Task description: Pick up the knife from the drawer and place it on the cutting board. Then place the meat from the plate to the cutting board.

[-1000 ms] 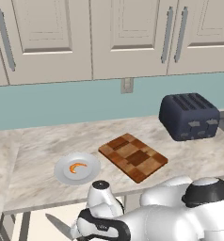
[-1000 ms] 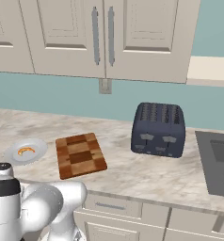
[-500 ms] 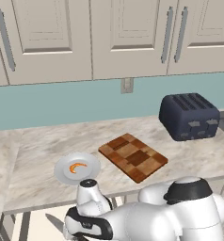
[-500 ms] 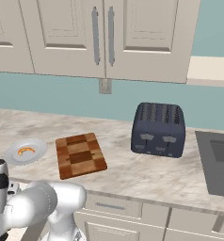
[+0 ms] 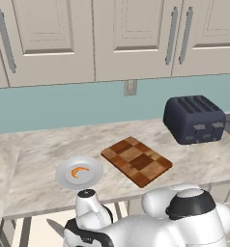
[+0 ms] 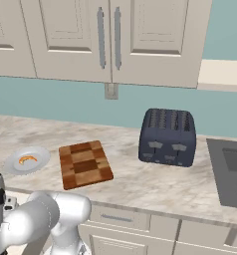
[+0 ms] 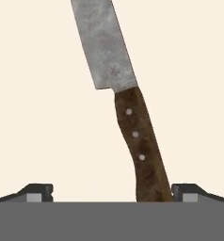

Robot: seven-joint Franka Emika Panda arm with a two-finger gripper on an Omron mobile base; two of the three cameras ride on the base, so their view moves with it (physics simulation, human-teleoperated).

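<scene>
The knife [image 7: 128,117] lies flat on the pale cream floor of the drawer [image 7: 38,94], grey blade pointing away and dark brown handle running down between my fingertips. My gripper [image 7: 111,195] hangs open just above it, the handle's end close beside the right fingertip [image 7: 184,192]. Below the counter edge the drawer [image 5: 32,230] stands pulled out, with the blade tip [image 5: 55,227] showing beside my wrist. On the counter, the orange meat [image 5: 79,171] sits on the plate [image 5: 64,179], left of the checkered cutting board [image 5: 136,160].
A dark blue toaster [image 5: 194,119] stands at the counter's right, well away from the board. A sink [image 6: 230,172] lies further right. Cream wall cabinets hang above the counter. My own white arm fills the space in front of the counter edge.
My arm has swung left and sunk lower in front of the counter, toward the drawer. The jaws have stayed open. Plate, meat and board have not moved.
</scene>
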